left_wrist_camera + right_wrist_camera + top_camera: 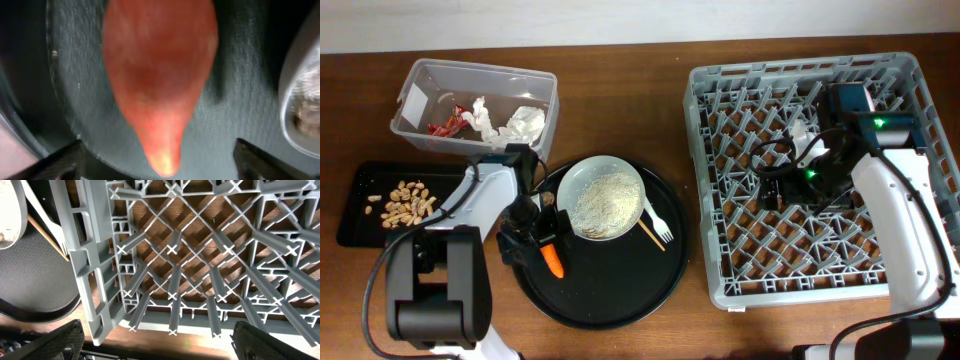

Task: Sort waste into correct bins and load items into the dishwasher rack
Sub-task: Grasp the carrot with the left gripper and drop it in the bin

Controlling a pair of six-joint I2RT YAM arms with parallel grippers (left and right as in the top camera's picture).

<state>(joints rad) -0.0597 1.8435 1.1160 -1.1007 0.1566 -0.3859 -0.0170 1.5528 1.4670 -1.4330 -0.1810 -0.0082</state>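
Observation:
An orange carrot piece (553,261) lies on the round black tray (610,290). In the left wrist view it (160,75) fills the middle of the frame. My left gripper (542,240) (157,167) is open, with a finger on each side of the carrot's tip and not closed on it. The white plate (582,172) holds rice (605,205). The white fork (658,222) and the wooden stick (647,233) lie beside it. My right gripper (775,188) (157,340) is open and empty above the grey dishwasher rack (705,180) (175,255).
The clear tub (545,110) at the back left holds a red wrapper (445,126) and tissues (523,122). The shallow black rectangular tray (360,175) holds peanuts (408,202). The rack is empty.

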